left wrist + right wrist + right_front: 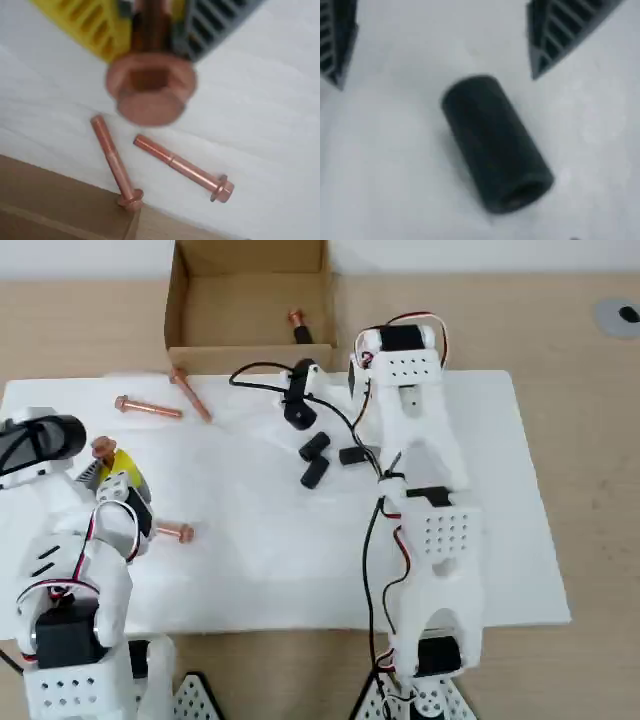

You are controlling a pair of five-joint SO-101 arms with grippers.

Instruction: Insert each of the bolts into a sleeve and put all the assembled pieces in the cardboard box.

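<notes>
White mat on tabletop: left fingers pinch 1 bolt, right fingers spread astride sleeve. Ctr up, close gently.

Five copper bolts counted: boxed bolt, two loose bolts beside box, gripped bolt, lone bolt. Three loose black sleeves; fourth sleeve on boxed bolt. One cardboard box. One white sheet. Two robot arms.
</notes>
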